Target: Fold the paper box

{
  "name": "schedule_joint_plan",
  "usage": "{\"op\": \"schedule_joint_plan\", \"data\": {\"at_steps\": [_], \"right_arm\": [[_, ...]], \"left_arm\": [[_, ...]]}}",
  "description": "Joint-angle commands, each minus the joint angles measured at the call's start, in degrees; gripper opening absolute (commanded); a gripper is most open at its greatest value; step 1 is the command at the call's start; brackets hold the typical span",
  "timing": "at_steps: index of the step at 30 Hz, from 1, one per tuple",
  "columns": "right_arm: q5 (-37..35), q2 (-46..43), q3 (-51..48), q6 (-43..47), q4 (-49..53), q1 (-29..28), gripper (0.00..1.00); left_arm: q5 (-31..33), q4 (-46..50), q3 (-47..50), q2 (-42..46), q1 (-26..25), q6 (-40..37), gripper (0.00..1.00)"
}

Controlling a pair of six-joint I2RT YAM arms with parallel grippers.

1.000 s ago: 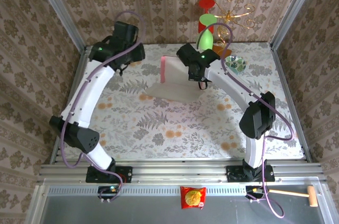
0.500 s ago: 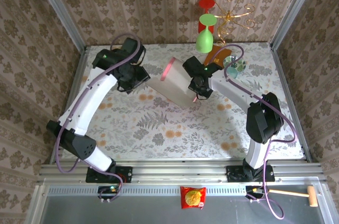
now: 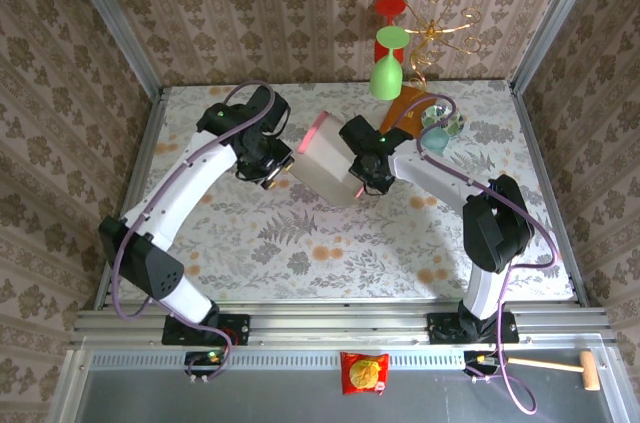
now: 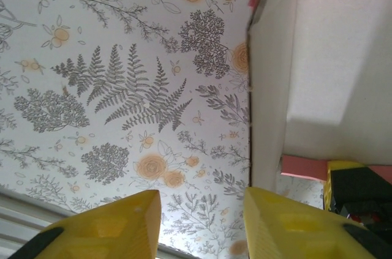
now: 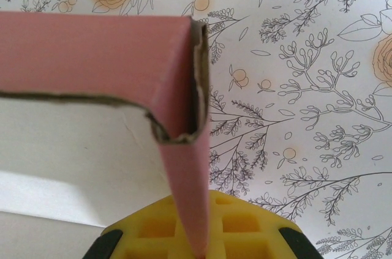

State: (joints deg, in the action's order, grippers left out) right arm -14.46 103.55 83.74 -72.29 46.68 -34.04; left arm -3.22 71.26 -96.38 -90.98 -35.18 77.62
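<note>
White arms (image 3: pixel 175 183), black joints (image 3: pixel 150 261), purple cables (image 3: pixel 114 281); yellow fingers (image 4: pixel 110 228) on left end effector (image 4: pixel 202 207) and right end effector (image 5: pixel 199 234).

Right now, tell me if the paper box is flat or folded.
Partly folded: on the paper box a pink wall turns a corner in the right wrist view, one flap pinched in the right gripper.

right claw (image 5: pixel 199 231): clamped on paper box (image 5: pixel 92 51) | floral cloth (image 5: pixel 306 87) beneath
</note>
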Motion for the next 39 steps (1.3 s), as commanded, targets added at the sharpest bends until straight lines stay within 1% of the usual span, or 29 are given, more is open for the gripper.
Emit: {"op": "schedule_joint_plan", "data": {"at_steps": [1,6,10,12,15,18,21,24,28,33,36,39], "right_arm": [[0.09,-1.86,-1.03,-2.24,-0.43,-0.49,0.0],[0.47,-1.98,-1.61,-2.24,-0.75,-0.85,0.0],[0.66,-1.94,-1.66,-2.32,-0.76,-0.9,0.0],[0.78,-1.95,-1.92,-2.37,-0.88,-0.86,0.0],[0.79,-1.94,-2.45,-2.45,-1.16,-0.85,0.0],[1.6,-1.63,-2.54,-2.54,-1.52,-0.76,0.0],[2.15,-1.37,-2.38,-2.67,-1.87,-0.78,0.0],[2.44,-1.23,-2.01,-2.67,-2.11,-0.87,0.0],[2.46,-1.15,-1.81,-2.59,-1.94,-0.98,0.0],[2.68,-1.59,-2.61,-2.76,-2.05,-1.12,0.0],[2.64,-2.06,-3.06,-2.78,-2.11,-1.11,0.0],[2.65,-2.16,-3.29,-2.73,-2.13,-1.14,0.0]], "left_arm": [[0.32,-0.68,0.2,-1.33,-0.21,1.73,0.35],[1.81,-1.59,0.47,-1.78,-0.22,2.45,0.34],[2.31,-2.59,0.62,-1.16,-0.07,3.38,0.47],[2.87,-3.2,0.5,0.15,-0.07,4.29,0.5],[2.78,-1.63,-0.92,1.8,0.02,5.65,0.51],[2.18,0.01,-0.3,4.15,-0.22,9.3,0.54],[0.14,-3.44,3.01,6.66,-0.16,11.83,0.55],[-1.96,-3.38,3.65,5.91,0.12,11.95,0.55],[-3.56,-4.66,4.89,4.22,0.54,11.44,0.53],[-3.03,-6.09,4.89,2.32,0.47,11.8,0.46],[-3.38,-5.84,5.12,1.09,-0.19,12.12,0.4],[-3.45,-6.0,5.73,0.55,-0.75,12.81,0.3]]}}
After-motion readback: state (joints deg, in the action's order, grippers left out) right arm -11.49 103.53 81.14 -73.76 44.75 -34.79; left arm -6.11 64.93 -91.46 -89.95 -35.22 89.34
